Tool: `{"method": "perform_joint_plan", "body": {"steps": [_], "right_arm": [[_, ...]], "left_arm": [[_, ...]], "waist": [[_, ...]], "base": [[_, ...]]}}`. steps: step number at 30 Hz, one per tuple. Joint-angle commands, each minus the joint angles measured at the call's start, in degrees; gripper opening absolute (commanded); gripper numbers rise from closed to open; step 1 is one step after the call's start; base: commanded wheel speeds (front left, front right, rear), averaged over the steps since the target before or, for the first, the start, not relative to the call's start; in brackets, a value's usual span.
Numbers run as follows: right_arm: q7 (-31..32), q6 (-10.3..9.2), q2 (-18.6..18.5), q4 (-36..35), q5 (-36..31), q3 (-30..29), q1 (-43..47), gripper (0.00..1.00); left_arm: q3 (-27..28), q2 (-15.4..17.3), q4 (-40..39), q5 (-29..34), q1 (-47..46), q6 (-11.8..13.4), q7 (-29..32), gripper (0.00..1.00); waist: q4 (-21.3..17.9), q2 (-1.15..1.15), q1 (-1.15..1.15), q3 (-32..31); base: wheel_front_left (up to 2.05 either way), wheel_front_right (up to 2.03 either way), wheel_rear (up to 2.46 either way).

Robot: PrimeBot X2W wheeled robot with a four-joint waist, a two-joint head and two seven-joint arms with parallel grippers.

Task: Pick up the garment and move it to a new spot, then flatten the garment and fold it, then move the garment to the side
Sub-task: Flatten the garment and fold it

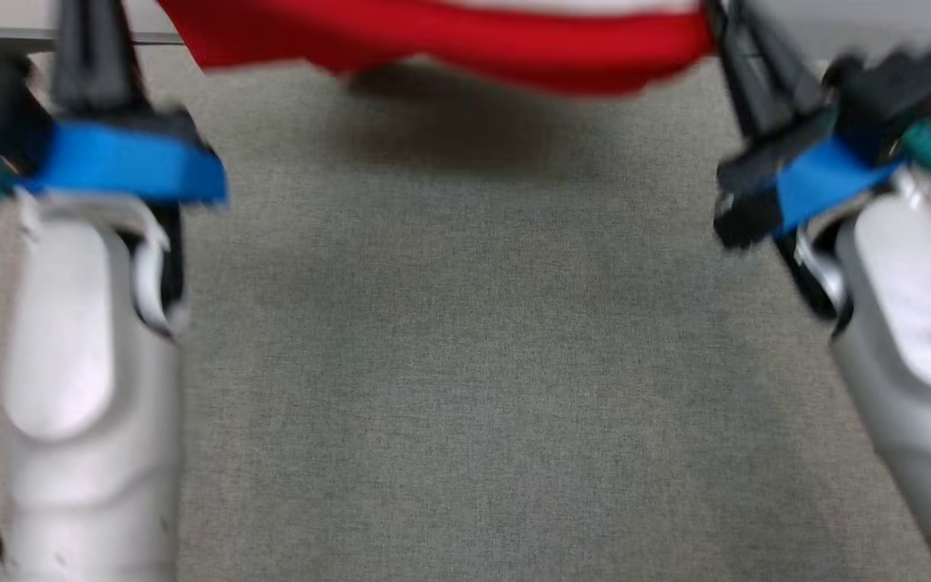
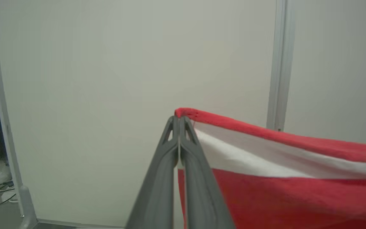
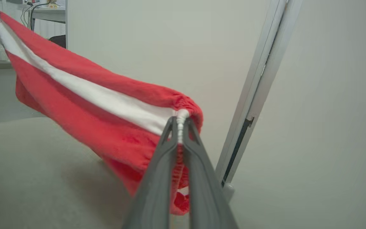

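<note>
The garment [image 1: 465,40] is red with a white stripe and hangs stretched between my two grippers above the grey table, at the top of the head view. In the left wrist view my left gripper [image 2: 179,120] is shut on one red corner of the garment [image 2: 281,178], which runs off to the right. In the right wrist view my right gripper [image 3: 179,122] is shut on the gathered edge of the garment [image 3: 84,105], which stretches up to the left and sags toward the table. In the head view both grippers' fingertips are cut off by the top edge.
The grey fabric-covered table [image 1: 465,364] spreads below the garment, between my two pale forearms. Pale wall panels with a metal upright [image 3: 259,82] stand just beyond the table's far edge. A desk with cables [image 3: 43,9] shows far off.
</note>
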Motion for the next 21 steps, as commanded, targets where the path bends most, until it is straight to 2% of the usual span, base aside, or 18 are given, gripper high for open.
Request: {"method": "perform_joint_plan", "body": {"steps": [1,4,10,16,21], "right_arm": [[-0.31,-0.04,-0.45,-0.03,0.53,-0.11,1.79,0.0],[-0.31,-0.03,-1.01,-0.1,1.41,2.85,10.73,0.0],[-0.31,-0.03,0.31,-1.68,4.56,3.15,27.5,0.0],[-0.31,-0.03,2.34,-3.93,6.17,2.32,40.26,0.0],[-0.31,-0.02,3.07,-5.66,6.67,3.74,47.98,0.0]], "left_arm": [[-0.34,-0.35,0.31,-0.5,1.99,-0.21,0.03,0.0],[-0.08,-1.86,1.05,-2.21,11.29,-0.67,0.04,0.0],[-0.58,-2.9,1.12,-6.1,27.92,-0.78,0.02,0.0],[-2.83,-3.0,0.96,-10.5,41.29,1.33,0.02,0.0],[-3.46,-2.93,1.61,-10.09,48.88,2.19,0.03,0.0]], "waist": [[-0.03,-0.02,-0.01,-0.32],[-0.15,-0.02,-0.01,-1.4],[-0.71,-0.02,-0.01,-5.91],[-0.99,-0.02,-0.01,-12.7],[-0.58,-0.02,-0.01,-17.49]], "base": [[0.0,0.0,0.0],[0.0,0.0,0.0],[0.0,0.0,0.0],[0.0,0.0,0.0],[0.0,0.0,0.0]]}}
